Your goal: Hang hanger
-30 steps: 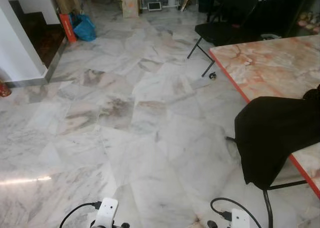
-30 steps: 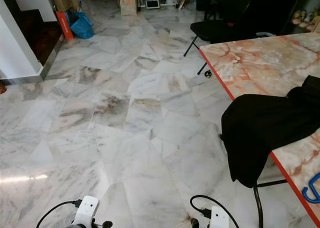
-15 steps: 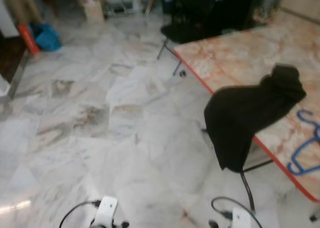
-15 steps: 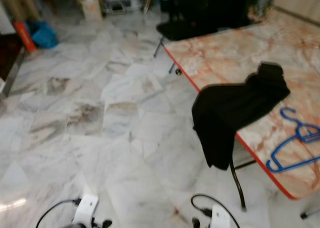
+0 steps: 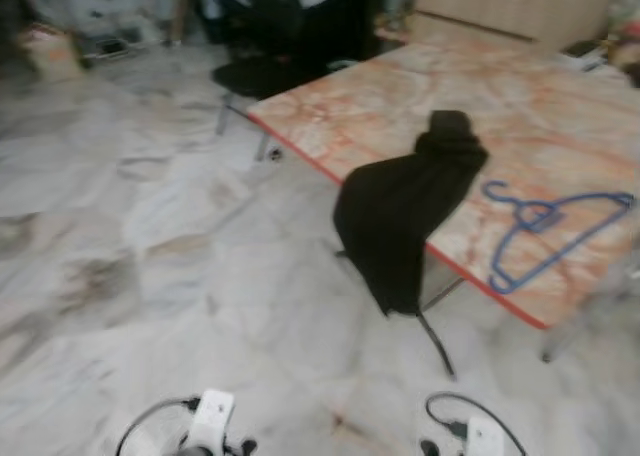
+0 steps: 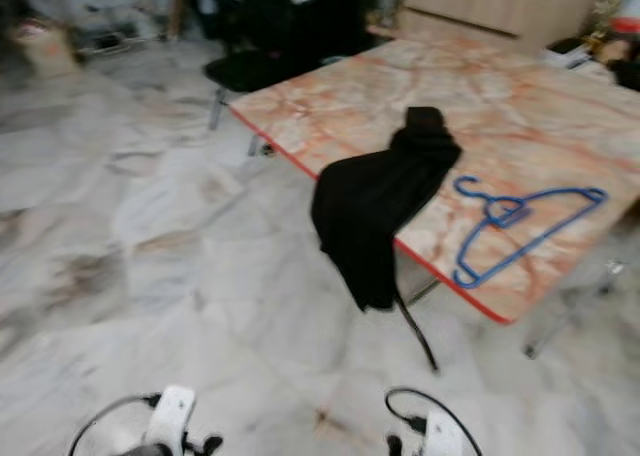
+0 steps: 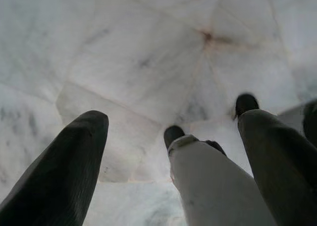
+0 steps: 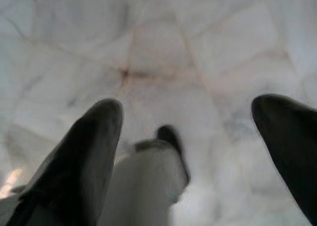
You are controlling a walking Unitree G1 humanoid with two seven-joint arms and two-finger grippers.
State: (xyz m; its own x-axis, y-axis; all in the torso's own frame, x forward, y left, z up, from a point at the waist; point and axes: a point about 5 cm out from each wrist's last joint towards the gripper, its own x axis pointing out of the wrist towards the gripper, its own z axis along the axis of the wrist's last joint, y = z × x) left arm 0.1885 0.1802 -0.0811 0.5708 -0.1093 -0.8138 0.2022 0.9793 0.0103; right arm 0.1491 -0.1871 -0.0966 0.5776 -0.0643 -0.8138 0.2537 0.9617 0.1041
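Fingers of the left gripper [image 7: 171,122] and right gripper [image 8: 185,112] are spread wide, holding nothing, pointing down at the pale veined marble floor [image 5: 150,236]. Ahead, a blue plastic hanger [image 6: 520,226] lies flat on the red-edged, pinkish marble-patterned table [image 6: 400,86], just beside a black garment [image 6: 375,211] draped over the table's edge.

My head's two eye views look forward and down, from some way off, sharing the marble table [image 5: 560,136] and floor [image 5: 150,236], while both my wrist views face straight down past spread fingers [image 7: 59,171] onto floor tiles [image 8: 163,52].
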